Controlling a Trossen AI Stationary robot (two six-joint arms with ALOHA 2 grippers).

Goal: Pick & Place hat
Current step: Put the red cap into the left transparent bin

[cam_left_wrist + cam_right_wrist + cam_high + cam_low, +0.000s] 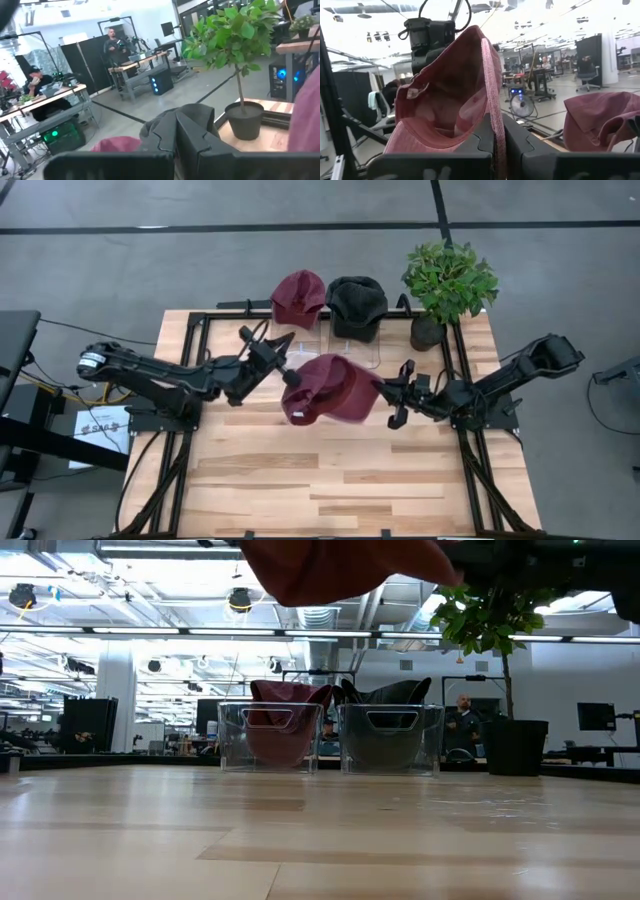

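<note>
Hat: we see a maroon hat [326, 388] held up off the table [330, 480] by the right gripper alone, above the table's middle.
Open room: the near half of the table is bare wood; in the low view nothing stands between the camera and the bins.
Far edge: two clear bins stand side by side there, the left bin [268, 736] with a second maroon hat [298, 297], the right bin [391, 738] with a dark hat [357, 303]. A potted plant [447, 283] stands at the far right corner, just beside the right bin.
Left arm: it reaches in high from the left edge, stretched toward the centre, and the left gripper [291, 377] is near the held hat's left side.
Left jaws: closed; in its wrist view the fingers [192, 132] press together, and from above they are shut on nothing, clear of the hat's edge.
Right arm: it comes in from the right edge, bent and raised well above the table, with the right gripper [385, 393] at the hat's right side.
Right jaws: closed on the hat's rim, which runs down between the fingers [485, 137] in its wrist view.
Hidden: the low view cuts the held hat [340, 568] off at the top, with the left gripper out of sight there. The bins' clear walls hardly show from above.
</note>
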